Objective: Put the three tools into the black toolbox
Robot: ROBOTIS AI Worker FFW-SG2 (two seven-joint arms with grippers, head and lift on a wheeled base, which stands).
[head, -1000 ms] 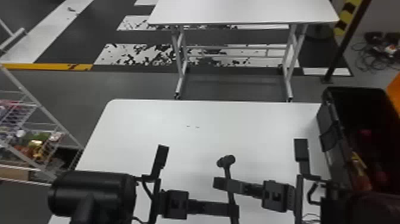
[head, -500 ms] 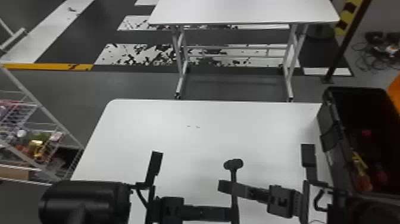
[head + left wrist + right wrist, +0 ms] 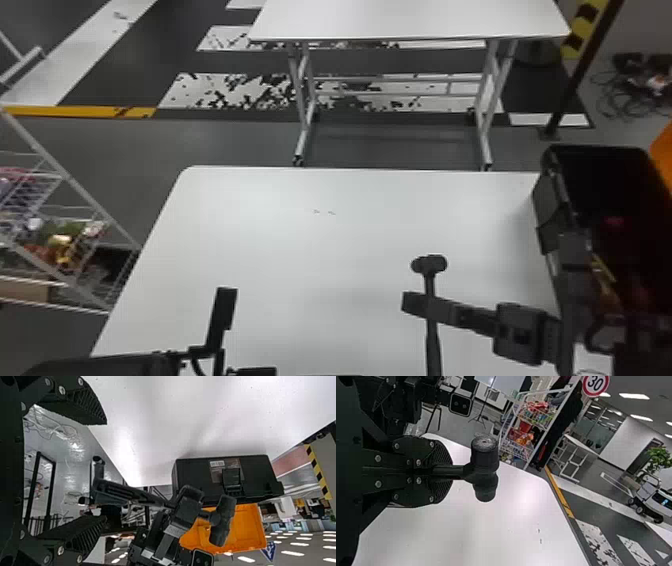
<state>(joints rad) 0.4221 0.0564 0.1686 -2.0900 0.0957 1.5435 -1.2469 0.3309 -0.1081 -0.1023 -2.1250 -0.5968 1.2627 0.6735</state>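
Observation:
In the head view my right gripper (image 3: 420, 305) is over the table's right part, shut on the handle of a black mallet (image 3: 429, 264), head toward the far side. The right wrist view has the mallet head (image 3: 485, 469) just beyond the closed gripper (image 3: 449, 472). My left gripper (image 3: 99, 475) stands open in its wrist view, nothing between its pads; in the head view the left arm (image 3: 220, 320) is at the lower left. The black toolbox (image 3: 550, 200) stands at the table's right edge, with red and yellow items dimly visible inside.
The white table (image 3: 320, 260) lies under both arms. A wire rack (image 3: 65, 220) with goods stands at the left, and a second white table (image 3: 410, 20) farther off. In the left wrist view an orange lid or bin (image 3: 245, 530) adjoins the toolbox.
The right gripper has moved right toward the toolbox, carrying the mallet. The left gripper, earlier at the mallet's handle beside the right one, has let go and drawn back toward the lower left.

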